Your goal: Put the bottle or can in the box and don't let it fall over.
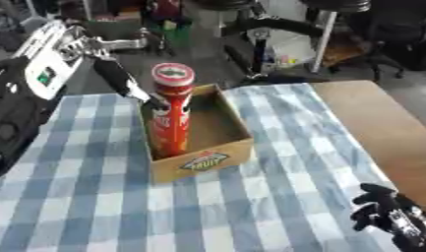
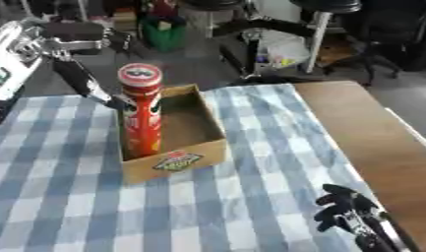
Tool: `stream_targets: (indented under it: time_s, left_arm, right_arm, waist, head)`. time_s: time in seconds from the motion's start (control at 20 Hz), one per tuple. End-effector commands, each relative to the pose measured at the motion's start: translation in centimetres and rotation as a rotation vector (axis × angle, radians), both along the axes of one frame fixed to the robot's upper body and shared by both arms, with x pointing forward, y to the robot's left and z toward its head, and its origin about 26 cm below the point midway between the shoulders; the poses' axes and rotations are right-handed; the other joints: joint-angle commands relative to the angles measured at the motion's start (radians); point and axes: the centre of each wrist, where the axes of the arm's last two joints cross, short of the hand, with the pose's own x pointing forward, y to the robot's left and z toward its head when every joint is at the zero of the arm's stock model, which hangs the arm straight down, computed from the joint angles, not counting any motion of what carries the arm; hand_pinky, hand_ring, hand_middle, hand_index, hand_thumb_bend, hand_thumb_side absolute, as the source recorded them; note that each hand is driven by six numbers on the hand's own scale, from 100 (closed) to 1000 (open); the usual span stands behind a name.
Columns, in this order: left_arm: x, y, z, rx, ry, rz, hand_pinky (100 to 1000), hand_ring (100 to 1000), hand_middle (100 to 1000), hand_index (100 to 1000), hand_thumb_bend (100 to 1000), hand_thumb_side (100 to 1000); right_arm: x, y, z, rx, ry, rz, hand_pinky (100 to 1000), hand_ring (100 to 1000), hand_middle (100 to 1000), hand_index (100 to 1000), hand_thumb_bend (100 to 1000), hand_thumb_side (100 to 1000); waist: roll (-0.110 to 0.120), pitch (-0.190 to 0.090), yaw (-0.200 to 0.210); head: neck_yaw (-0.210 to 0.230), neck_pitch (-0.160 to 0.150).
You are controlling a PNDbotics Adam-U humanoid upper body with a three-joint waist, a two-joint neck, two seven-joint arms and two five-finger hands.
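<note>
Position of the tall red cylindrical can (image 1: 171,114) with the white-rimmed lid: it stood upright inside the open brown cardboard box (image 1: 218,161), against the box's left wall and toward its near end. We noted a printed fruit label on the box's near face. The box sat on the table (image 2: 250,197), which was covered with a blue-and-white checked cloth; bare wood showed along the table's right side.

Our left hand (image 1: 130,82) reached in from the upper left, its black fingers extended down to the can's left side at about mid-height. The fingers appeared straight and touched or nearly touched the can; we could not tell whether any of them wrapped around it.

Our right hand (image 2: 345,211) rested near the lower right corner of both views, well apart from the box, with its black fingers curled and holding nothing.
</note>
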Motion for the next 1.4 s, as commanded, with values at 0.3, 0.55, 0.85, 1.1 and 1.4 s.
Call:
stream_targets:
  time_s: [0.3, 0.55, 0.85, 1.1, 1.4]
  left_arm:
    - [-4.0, 2.7, 5.7, 0.205, -0.078, -0.232, 874, 891, 874, 924, 683, 659]
    - [-10.0, 7.3, 7.9, 0.060, -0.164, -0.193, 852, 865, 856, 912, 629, 606]
    - [-16.1, 11.3, 4.4, -0.162, -0.171, -0.084, 790, 823, 837, 905, 549, 571]
    - [-19.9, 12.6, -4.2, -0.374, -0.136, 0.073, 726, 781, 809, 887, 455, 569]
    - [-22.4, 13.2, -11.9, -0.649, -0.077, 0.307, 653, 731, 778, 861, 375, 585]
  right_arm:
    - [-0.1, -0.7, 0.4, -0.016, -0.013, -0.015, 509, 577, 635, 829, 100, 667]
    - [-0.2, -1.0, 0.3, -0.023, -0.009, -0.034, 509, 577, 635, 829, 100, 667]
    - [-0.4, -1.2, 0.2, -0.021, -0.008, -0.058, 508, 577, 635, 829, 100, 668]
    - [-0.5, -1.3, 0.3, -0.014, -0.018, -0.081, 508, 577, 635, 829, 100, 666]
    - [-0.7, -1.1, 0.0, -0.008, -0.012, -0.087, 508, 577, 635, 829, 100, 665]
  waist:
    - [0.009, -0.019, 0.026]
    - [0.013, -0.023, 0.048]
    - [0.009, -0.016, 0.087]
    - [0.003, -0.009, 0.112]
    - [-0.012, -0.009, 0.135]
  head:
    - [-0.027, -0.005]
    - [-0.042, -0.007]
    - [-0.068, -0.023]
    - [-0.060, -0.021]
    - [-0.021, -0.012]
